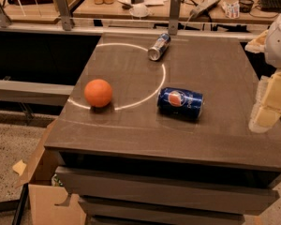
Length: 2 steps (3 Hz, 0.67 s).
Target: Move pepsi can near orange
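Note:
The pepsi can lies on its side on the dark table top, right of the middle, with its logo facing up. The orange sits on the left part of the table, about a can's length and a half left of the pepsi can. My gripper hangs at the right edge of the view, over the table's right side, to the right of the pepsi can and apart from it. It holds nothing that I can see.
A slimmer silver-and-blue can lies on its side near the table's back edge. A white arc is marked on the top. Cluttered benches stand behind. A cardboard box sits on the floor at the front left.

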Available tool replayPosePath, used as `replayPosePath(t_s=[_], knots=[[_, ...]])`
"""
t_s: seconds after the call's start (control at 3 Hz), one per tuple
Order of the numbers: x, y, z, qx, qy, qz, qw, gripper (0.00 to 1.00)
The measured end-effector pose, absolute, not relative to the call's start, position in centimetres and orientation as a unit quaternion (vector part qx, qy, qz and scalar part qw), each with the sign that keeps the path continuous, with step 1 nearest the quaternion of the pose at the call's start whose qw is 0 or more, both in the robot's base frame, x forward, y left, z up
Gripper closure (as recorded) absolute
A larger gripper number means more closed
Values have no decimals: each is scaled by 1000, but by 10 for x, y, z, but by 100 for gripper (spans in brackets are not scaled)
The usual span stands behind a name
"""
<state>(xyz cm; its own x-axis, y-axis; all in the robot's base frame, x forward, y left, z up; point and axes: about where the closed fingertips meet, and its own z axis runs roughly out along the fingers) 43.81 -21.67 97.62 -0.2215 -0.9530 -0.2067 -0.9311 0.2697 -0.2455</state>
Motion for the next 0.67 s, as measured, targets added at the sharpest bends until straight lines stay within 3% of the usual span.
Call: replayPosePath(t_s=[0.67], knots=[[446, -213, 970, -601, 778, -22, 184, 0]])
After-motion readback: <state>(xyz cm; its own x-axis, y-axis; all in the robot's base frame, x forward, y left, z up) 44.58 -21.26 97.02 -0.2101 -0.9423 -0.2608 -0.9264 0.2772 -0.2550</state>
